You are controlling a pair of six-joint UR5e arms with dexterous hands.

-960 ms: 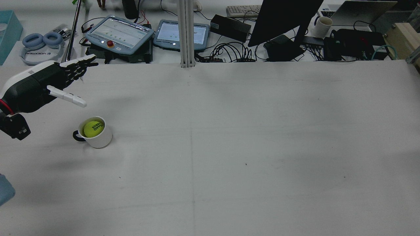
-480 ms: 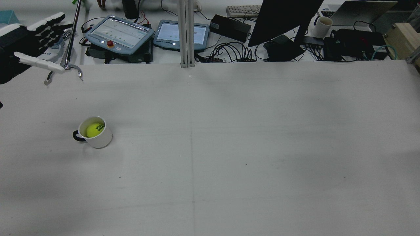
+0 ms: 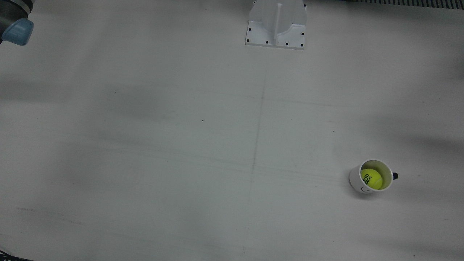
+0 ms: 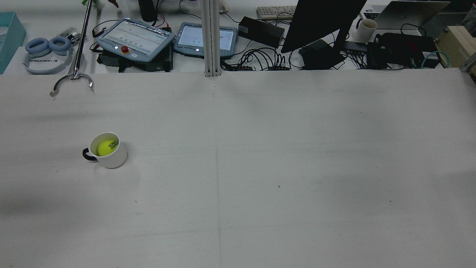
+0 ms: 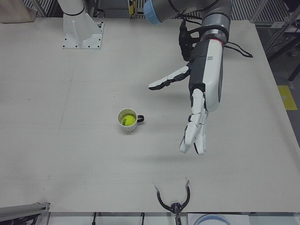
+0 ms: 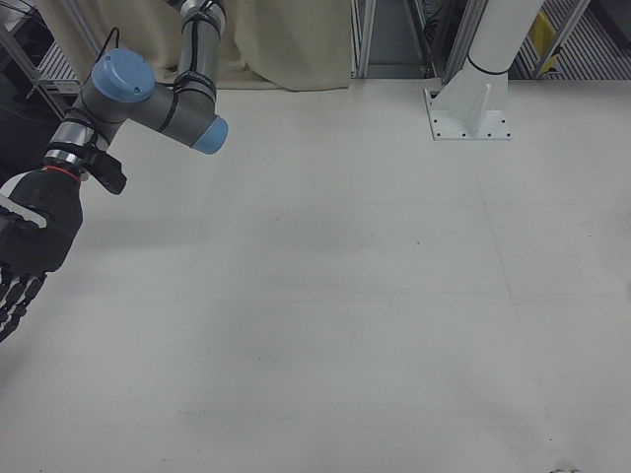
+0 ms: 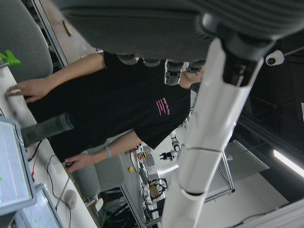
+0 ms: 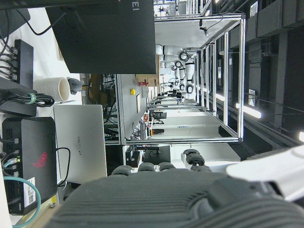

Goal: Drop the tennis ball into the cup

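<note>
A yellow-green tennis ball [image 4: 107, 147] lies inside a white cup [image 4: 114, 160] with a dark handle, upright on the left part of the table. The front view shows the ball [image 3: 371, 178] in the cup [image 3: 355, 181] too. In the left-front view my left hand [image 5: 205, 86] hangs open, high above the table and to the right of the cup [image 5: 124, 128], fingers spread and holding nothing. My right hand [image 6: 28, 246] shows at the left edge of the right-front view, fingers stretched out and empty. Neither hand appears in the rear view.
A metal grabber claw [image 4: 71, 79] rests at the far table edge, left of centre. Beyond that edge lie teach pendants [image 4: 135, 37], cables and a monitor [image 4: 321, 22]. An arm pedestal [image 3: 276, 25] stands at the near edge. A person [image 7: 118, 104] sits behind the far edge.
My left hand has risen from beside the cup and gone off the left edge of the rear view. The ball and cup have stayed where they were.
</note>
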